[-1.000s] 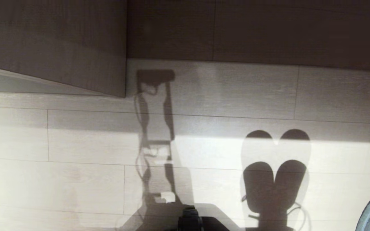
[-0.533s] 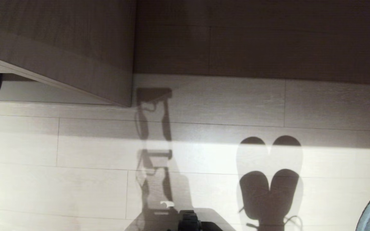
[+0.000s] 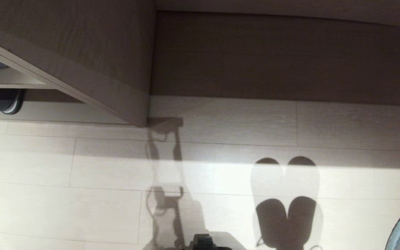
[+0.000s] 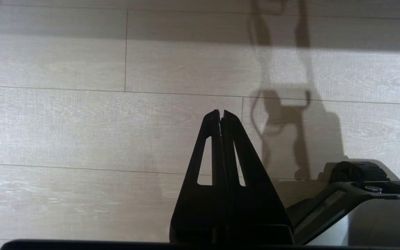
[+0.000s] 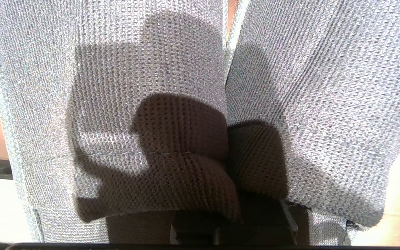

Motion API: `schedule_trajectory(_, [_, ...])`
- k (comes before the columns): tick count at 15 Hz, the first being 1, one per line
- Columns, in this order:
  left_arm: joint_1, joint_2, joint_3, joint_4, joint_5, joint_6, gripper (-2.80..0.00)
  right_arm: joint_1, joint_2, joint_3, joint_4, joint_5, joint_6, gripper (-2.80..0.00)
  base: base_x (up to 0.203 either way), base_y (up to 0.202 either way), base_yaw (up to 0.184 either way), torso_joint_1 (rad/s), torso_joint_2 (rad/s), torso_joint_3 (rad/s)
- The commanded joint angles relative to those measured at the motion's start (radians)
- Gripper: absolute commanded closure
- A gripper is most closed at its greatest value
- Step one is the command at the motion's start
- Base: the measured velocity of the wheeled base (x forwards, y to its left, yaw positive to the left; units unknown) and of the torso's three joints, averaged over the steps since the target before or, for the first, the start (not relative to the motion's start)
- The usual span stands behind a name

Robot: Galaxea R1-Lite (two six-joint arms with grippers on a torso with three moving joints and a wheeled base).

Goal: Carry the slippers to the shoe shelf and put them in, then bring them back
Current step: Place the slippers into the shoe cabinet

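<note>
A pale plank floor crossed by a band of light spreads beneath and beyond the closed left jaws, while a blacker pair of shoes with white edging sits far off.

Readable text: none in any of the three views.
Labels or brand marks: none can be made out.
Numbers or signs: none visible.
</note>
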Motion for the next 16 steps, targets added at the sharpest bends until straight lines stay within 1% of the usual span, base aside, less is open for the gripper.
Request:
schedule_trajectory(1, [0.000, 0.002, 0.000, -0.001, 0.000, -0.001, 0.00, 0.000, 0.001, 0.000, 0.000, 0.000, -0.001, 0.00, 0.000, 0.000, 0.000, 0.007, 0.00, 0.201])
schedule_trajectory(16, [0.000, 0.000, 0.000, -0.001, 0.000, -0.001, 0.00, 0.000, 0.001, 0.000, 0.000, 0.000, -0.001, 0.00, 0.000, 0.000, 0.000, 0.002, 0.00, 0.202])
